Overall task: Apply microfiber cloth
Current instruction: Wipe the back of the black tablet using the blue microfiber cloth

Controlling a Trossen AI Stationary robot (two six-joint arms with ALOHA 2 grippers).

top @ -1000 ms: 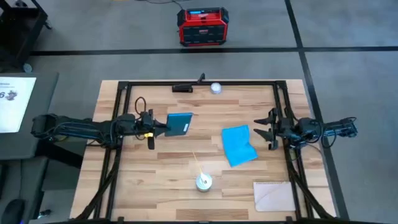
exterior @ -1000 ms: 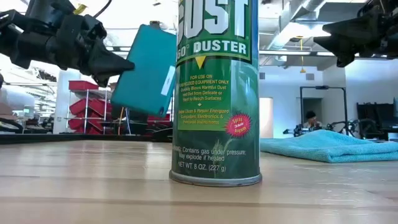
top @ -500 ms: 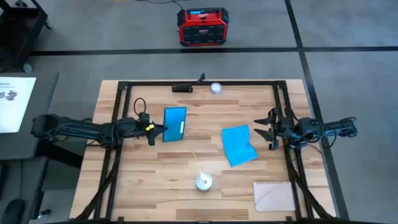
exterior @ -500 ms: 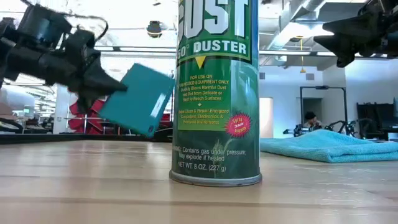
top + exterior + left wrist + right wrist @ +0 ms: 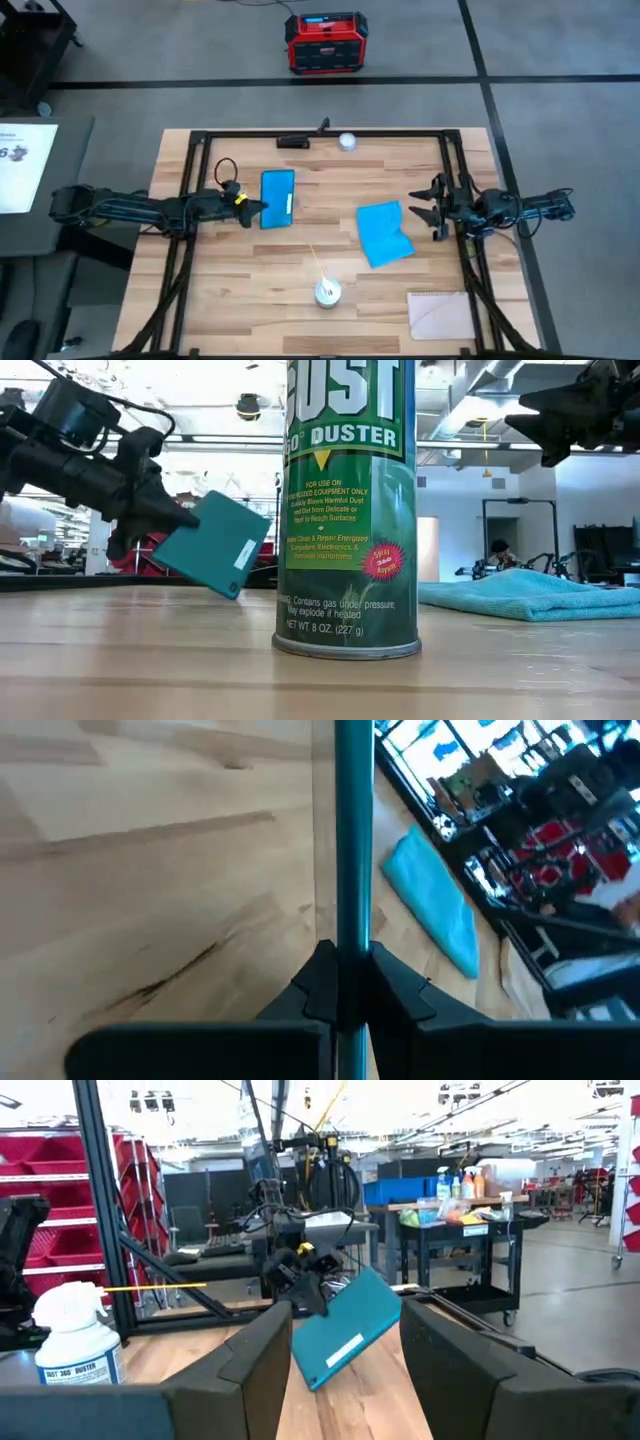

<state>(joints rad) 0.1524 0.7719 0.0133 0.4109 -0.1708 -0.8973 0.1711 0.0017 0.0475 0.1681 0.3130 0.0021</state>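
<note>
Apparently clear of wood, left gripper [image 5: 250, 207] clamps tablet [image 5: 277, 199] edge; right gripper [image 5: 422, 210] gapes beside microfiber cloth [image 5: 384, 235].

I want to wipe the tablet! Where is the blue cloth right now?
In the high view the microfiber cloth lies on the table's right half, beside the open right gripper and up-right of the duster can.

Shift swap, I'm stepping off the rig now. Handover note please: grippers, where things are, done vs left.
Left gripper: shut on the tablet, held tilted just above the table.
Right gripper: open, empty, raised beside the microfiber cloth.
Cloth lies rumpled on the table, right of centre, untouched. Duster can stands at the front.
Done: tablet picked up.
Left: grasp the cloth and wipe the tablet.
</note>
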